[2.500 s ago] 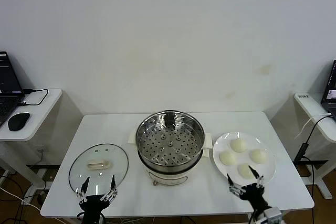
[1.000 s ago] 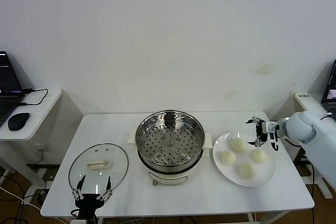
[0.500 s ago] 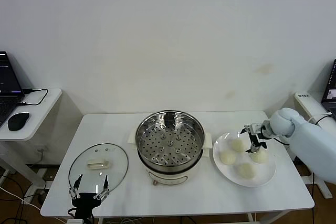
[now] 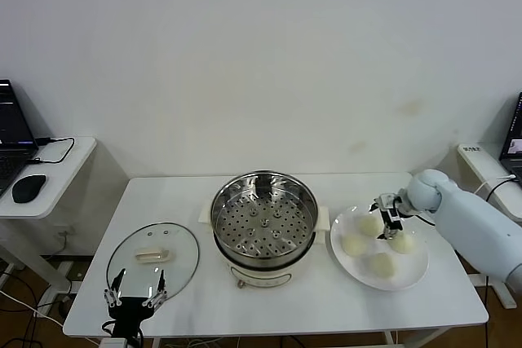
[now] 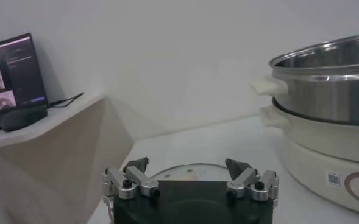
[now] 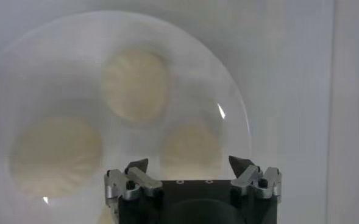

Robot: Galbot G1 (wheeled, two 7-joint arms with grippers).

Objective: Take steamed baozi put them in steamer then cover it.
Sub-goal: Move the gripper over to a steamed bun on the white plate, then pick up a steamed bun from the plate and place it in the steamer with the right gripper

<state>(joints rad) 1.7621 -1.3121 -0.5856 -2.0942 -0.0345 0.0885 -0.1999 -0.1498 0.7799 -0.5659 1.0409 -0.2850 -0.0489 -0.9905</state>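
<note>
Four cream-white steamed baozi lie on a white plate at the table's right: one at the back, one left, one right, one in front. My right gripper hovers over the plate's back, open. In the right wrist view its gripper straddles one baozi below; two more baozi lie farther off. The steel steamer stands empty at the table's middle. The glass cover lies flat to its left. My left gripper waits open at the cover's front edge.
A side desk at the left carries a laptop and a mouse. Another desk stands at the right. The left wrist view shows the left gripper, the cover and the steamer's wall.
My right gripper moved back from the table's front edge, reached the plate and has now edged left and lower over the baozi. The left gripper shifted slightly to the left.
</note>
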